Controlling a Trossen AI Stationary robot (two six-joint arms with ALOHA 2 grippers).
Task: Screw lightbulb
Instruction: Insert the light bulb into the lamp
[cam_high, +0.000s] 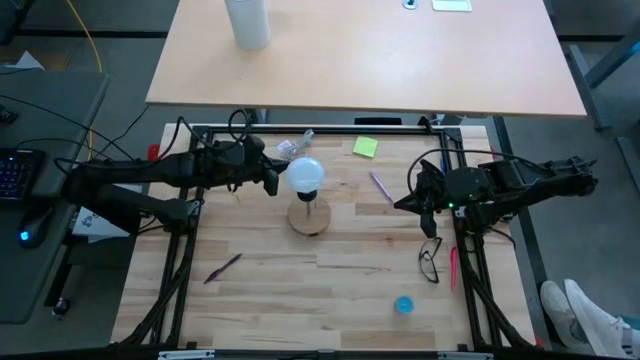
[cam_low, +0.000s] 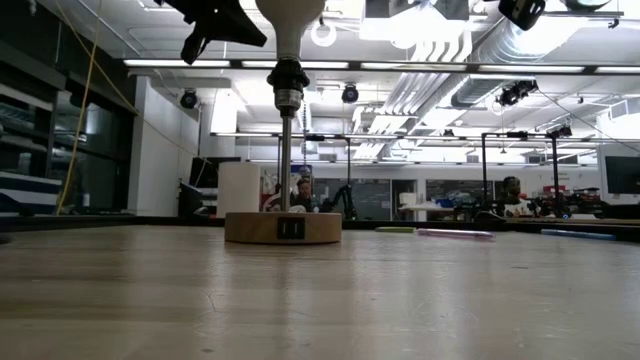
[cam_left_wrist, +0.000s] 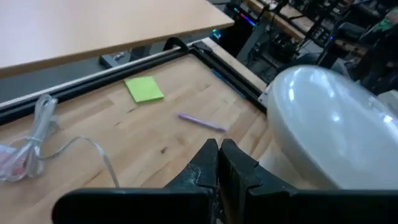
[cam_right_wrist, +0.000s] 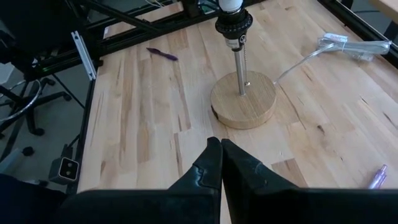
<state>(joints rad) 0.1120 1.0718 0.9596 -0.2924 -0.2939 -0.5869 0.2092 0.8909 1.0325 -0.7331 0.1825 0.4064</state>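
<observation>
The lightbulb (cam_high: 305, 175) already sits on top of the black socket (cam_right_wrist: 233, 25) of the lamp stand, whose round wooden base (cam_high: 309, 215) rests near the middle of the counter (cam_high: 330, 290). In the low view the bulb's neck meets the socket squarely on its thin metal post (cam_low: 286, 165). Judging from that, the bulb looks seated, so the step in hand is either the last turning or a check that it is tight; how far the thread has gone in cannot be told.

The left gripper (cam_high: 270, 178) hangs just beside the bulb, apart from it, with its 2 fingers (cam_left_wrist: 219, 163) clenched together on nothing. That arm reaches in level from the left edge, well above the counter. If more tightening is needed, this gripper would have to open, close around the globe and twist gently, since the stand is light and could tip or spin.

The right gripper (cam_right_wrist: 219, 163) is likewise clenched and empty. Its arm waits at the right side of the counter, pointing toward the stand but well apart from it.

A green sticky note (cam_high: 365, 147), a purple pen (cam_high: 381, 186) and a coiled clear cable (cam_left_wrist: 25, 152) lie nearby, clear of the work
</observation>
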